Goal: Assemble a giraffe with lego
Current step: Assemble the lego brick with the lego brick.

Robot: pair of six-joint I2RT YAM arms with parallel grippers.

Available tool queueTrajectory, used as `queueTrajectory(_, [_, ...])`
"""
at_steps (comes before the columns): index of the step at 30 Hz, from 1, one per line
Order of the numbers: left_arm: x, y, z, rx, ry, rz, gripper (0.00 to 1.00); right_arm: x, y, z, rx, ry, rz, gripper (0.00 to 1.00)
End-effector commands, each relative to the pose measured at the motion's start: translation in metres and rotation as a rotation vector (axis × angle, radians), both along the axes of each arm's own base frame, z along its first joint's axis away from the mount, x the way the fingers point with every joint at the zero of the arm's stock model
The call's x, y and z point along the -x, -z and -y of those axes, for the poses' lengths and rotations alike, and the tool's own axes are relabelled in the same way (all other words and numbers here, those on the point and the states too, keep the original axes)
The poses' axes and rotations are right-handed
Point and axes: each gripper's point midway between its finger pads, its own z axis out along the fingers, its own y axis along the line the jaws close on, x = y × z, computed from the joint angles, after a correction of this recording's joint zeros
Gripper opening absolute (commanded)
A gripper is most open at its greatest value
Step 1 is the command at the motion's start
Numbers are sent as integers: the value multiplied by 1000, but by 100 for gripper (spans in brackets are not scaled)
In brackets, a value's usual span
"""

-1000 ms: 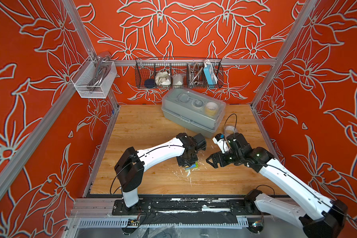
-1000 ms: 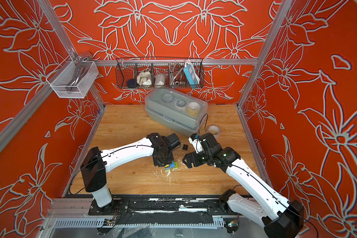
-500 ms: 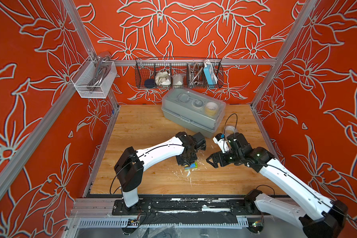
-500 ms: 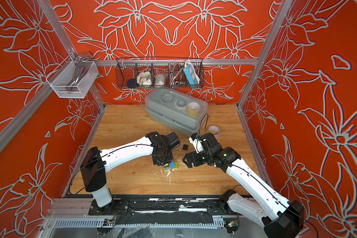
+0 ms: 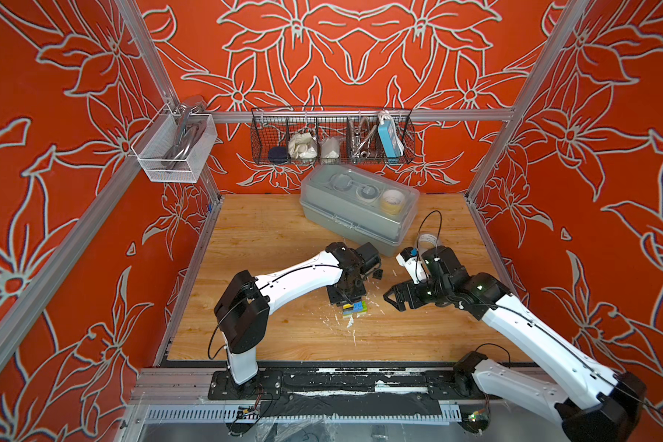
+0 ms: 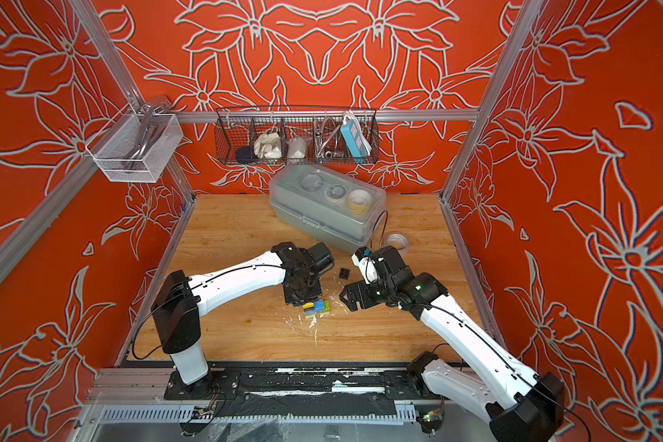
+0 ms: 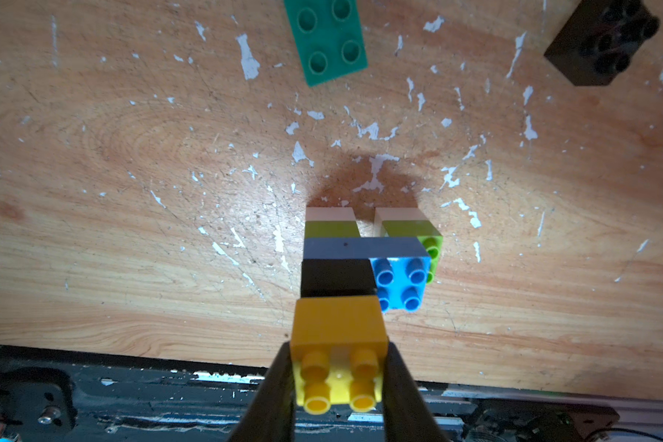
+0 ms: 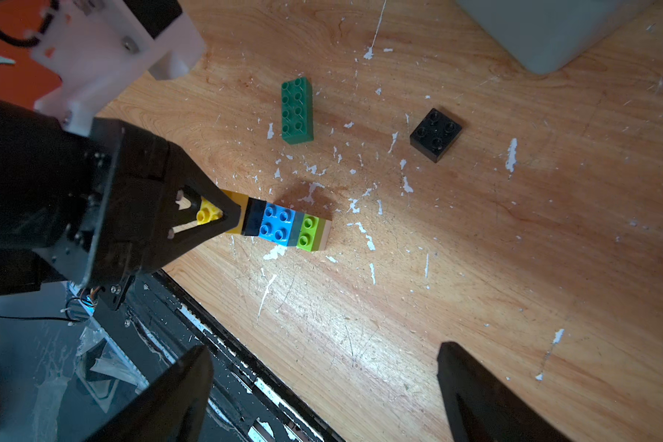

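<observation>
giraffe (image 7: 364, 248) part-built, standing mid-desk toward the front edge of the desk (image 5: 268, 237): two white-and-lime legs, blue body across them, black then yellow stacked at one end as neck. feet appear to rest on the wood, though the views are too steep to be sure. left gripper (image 7: 337, 356) clamped on the yellow brick (image 7: 337, 325), one finger on each side face, studs showing between them. right gripper (image 8: 324, 350) spread wide, empty, hovering just to the right of the giraffe and apart from it; also seen in a top view (image 5: 393, 300). green brick (image 8: 297, 111) lies flat, studs up, behind the giraffe. black brick (image 8: 436, 134) loose, studs up, behind and to the right, in front of the box (image 5: 356, 214) at the back edge. tape (image 6: 398, 241) beside the box, toward the right edge. white flecks (image 8: 311, 191) scattered round the build.
</observation>
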Motion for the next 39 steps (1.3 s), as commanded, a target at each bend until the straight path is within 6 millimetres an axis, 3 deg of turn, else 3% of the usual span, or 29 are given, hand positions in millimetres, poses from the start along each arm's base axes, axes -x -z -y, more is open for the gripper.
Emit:
queueTrajectory(1, [4,7,0,-15,29,-41,7,-3,-3,0,-8,-1,14,96])
queueTrajectory(11, [8,17,-3,-57,46,-85,7,-4,-3,2,-8,5,16,96])
queueTrajectory(23, [19,39,-21,-175,79,-143,7,-6,-4,10,-16,30,30,96])
queueTrajectory(30, [10,38,-10,-151,92,-118,8,-8,-2,13,-2,30,23,96])
queueTrajectory(39, [-5,1,2,-75,103,-21,43,-13,-4,18,38,48,16,96])
